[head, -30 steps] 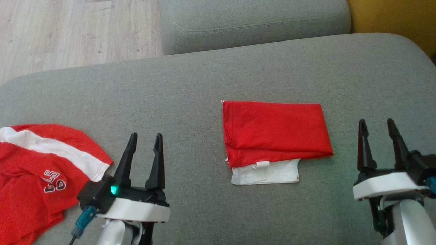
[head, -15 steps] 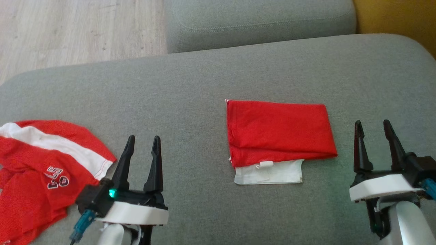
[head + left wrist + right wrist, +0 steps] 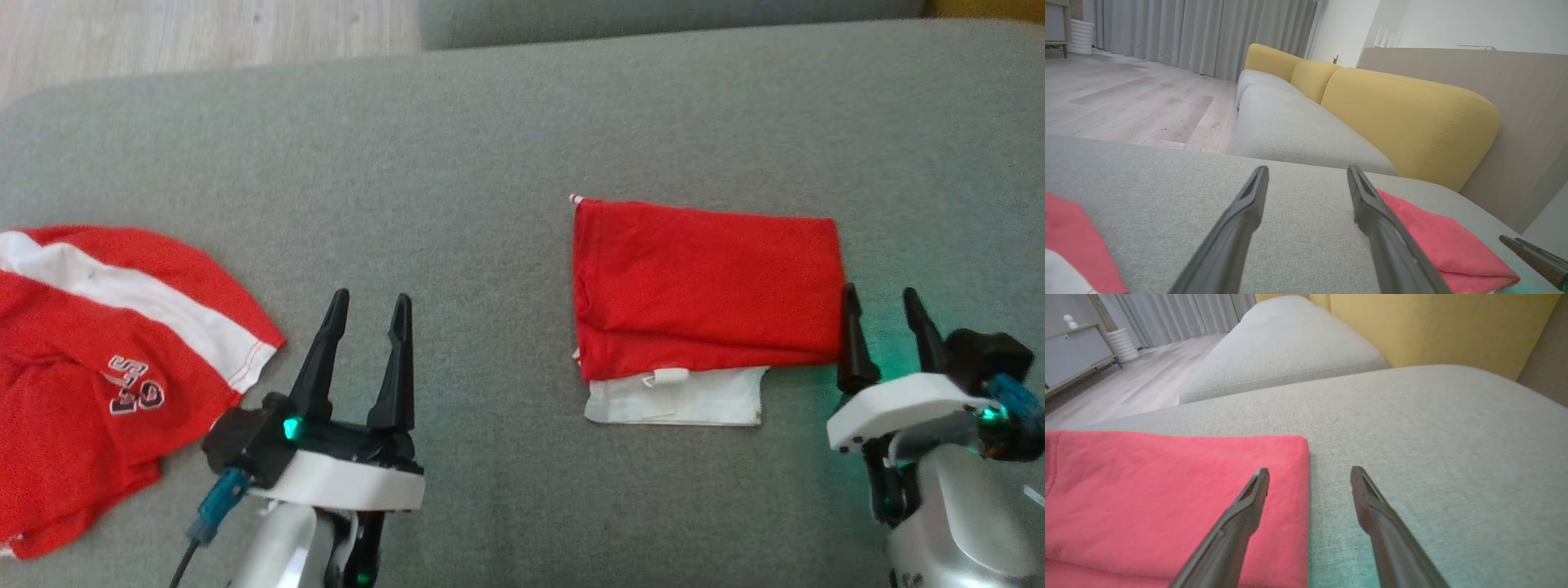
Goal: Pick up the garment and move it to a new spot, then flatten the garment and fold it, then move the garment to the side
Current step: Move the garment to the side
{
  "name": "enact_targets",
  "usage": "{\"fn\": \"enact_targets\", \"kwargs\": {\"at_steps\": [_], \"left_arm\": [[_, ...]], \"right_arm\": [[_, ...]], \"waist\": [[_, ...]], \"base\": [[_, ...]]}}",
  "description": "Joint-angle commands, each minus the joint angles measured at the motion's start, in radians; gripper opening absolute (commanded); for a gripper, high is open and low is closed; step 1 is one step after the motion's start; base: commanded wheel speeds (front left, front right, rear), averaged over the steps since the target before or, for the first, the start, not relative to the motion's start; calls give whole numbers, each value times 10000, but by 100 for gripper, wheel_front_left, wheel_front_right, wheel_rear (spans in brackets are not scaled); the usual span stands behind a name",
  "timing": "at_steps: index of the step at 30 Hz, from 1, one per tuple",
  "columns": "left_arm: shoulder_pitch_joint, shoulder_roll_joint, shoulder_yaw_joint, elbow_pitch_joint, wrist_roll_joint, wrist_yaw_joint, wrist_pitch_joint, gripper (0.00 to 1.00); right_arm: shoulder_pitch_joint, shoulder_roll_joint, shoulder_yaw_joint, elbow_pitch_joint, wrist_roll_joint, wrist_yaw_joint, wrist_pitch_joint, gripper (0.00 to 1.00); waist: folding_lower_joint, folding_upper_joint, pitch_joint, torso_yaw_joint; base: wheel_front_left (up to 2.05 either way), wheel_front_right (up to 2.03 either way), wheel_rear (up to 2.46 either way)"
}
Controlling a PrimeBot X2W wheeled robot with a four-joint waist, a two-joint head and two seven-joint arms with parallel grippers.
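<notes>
A folded red garment (image 3: 702, 286) with a white layer (image 3: 673, 396) showing at its near edge lies flat on the grey sofa cushion (image 3: 490, 163). My right gripper (image 3: 878, 291) is open at the garment's right edge. In the right wrist view (image 3: 1309, 470) its left finger hangs over the red cloth (image 3: 1167, 490) and its right finger over bare cushion. My left gripper (image 3: 370, 298) is open and empty over bare cushion, between the folded garment (image 3: 1437, 241) and a crumpled red-and-white shirt (image 3: 106, 367).
The crumpled shirt with printed lettering lies at the cushion's left end (image 3: 1069, 232). A second grey cushion (image 3: 653, 12) adjoins the far side, with wooden floor (image 3: 204, 33) beyond on the left. Yellow backrests (image 3: 1404, 114) line the right side.
The head camera has tilted down, shifting the whole picture. My right gripper has closed in leftward on the folded garment's right edge. Both grippers stay open.
</notes>
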Motion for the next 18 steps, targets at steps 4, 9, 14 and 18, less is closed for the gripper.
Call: {"fn": "enact_targets", "kwargs": {"at_steps": [4, 9, 14, 18], "left_arm": [[-542, -8, 168, -256, 12, -56, -93, 100], [-690, -10, 87, -221, -5, -56, -93, 100], [-700, -11, 170, -103, -15, -56, -93, 100], [-622, -12, 199, -58, -30, -56, -93, 100]], "right_arm": [[-590, 86, 284, 633, -41, -9, 40, 100], [-1043, 107, 537, 1887, 248, -9, 165, 100], [-1482, 110, 1016, 2960, 421, -9, -53, 0], [-1730, 15, 933, 3006, 91, -9, -329, 0]], "waist": [[-1, 0, 456, 286], [-1, 0, 610, 415], [-1, 0, 433, 348], [-1, 0, 214, 196]], "base": [[0, 0, 0], [0, 0, 0], [0, 0, 0], [0, 0, 0]]}}
